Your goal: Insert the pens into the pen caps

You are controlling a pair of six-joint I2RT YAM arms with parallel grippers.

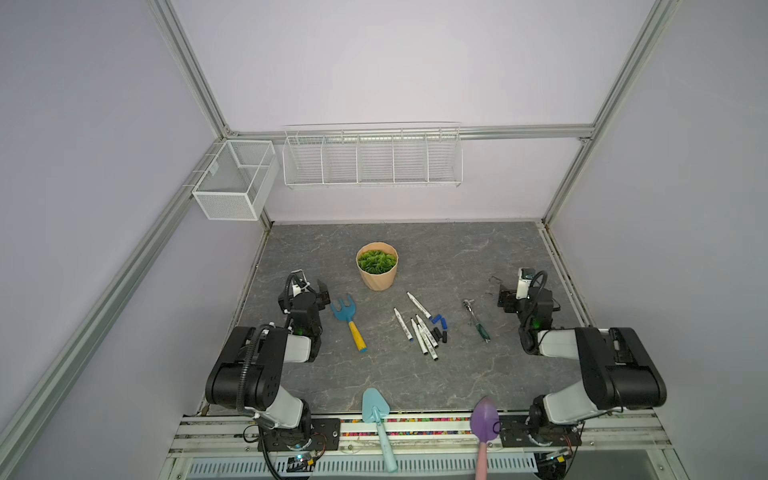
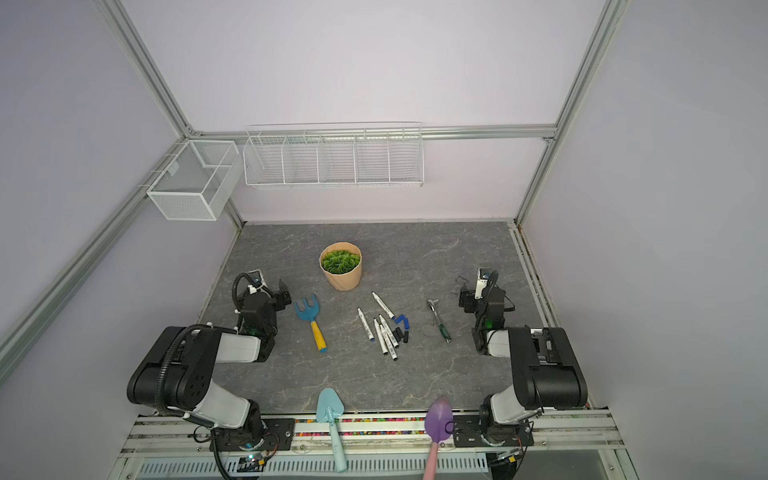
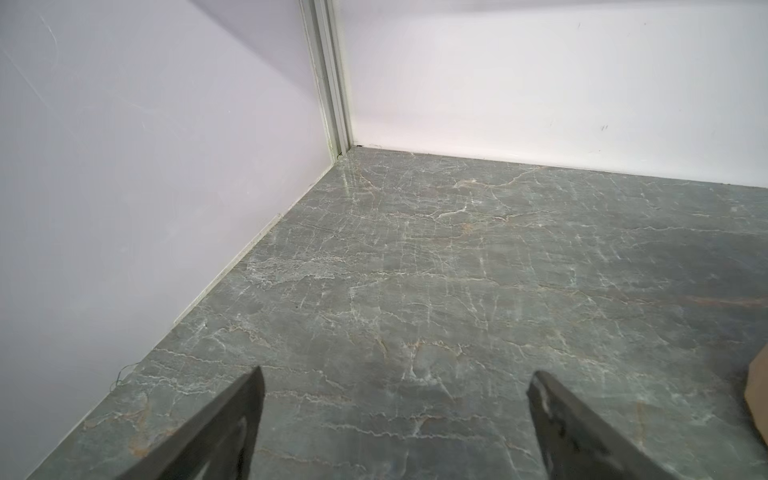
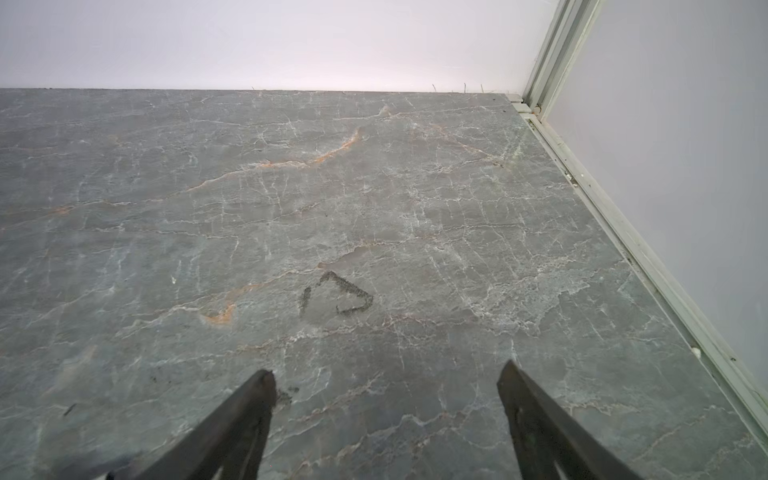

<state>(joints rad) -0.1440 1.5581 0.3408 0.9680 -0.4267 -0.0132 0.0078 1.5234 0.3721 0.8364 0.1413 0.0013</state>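
Several white pens [image 1: 417, 328] [image 2: 380, 332] lie loosely side by side on the grey marbled tabletop, near its middle. Just to their right sits a small cluster of pen caps, blue ones [image 1: 439, 320] [image 2: 402, 320] above black ones [image 1: 438, 333] [image 2: 402, 333]. My left gripper [image 1: 309, 283] [image 2: 270, 286] [image 3: 397, 382] rests open at the left, far from the pens, over bare tabletop. At the right side my right gripper [image 1: 513, 287] [image 2: 471, 291] [image 4: 384, 374] is open too, with nothing between its fingers. Neither wrist view shows pens or caps.
A tan pot with a green plant [image 1: 377, 266] stands behind the pens. A blue hand rake with a yellow handle [image 1: 349, 322] lies to their left and a green-handled ratchet [image 1: 476, 320] to their right. Teal [image 1: 376, 411] and purple [image 1: 484, 417] trowels sit at the front edge. Wire baskets [image 1: 372, 156] hang on the walls.
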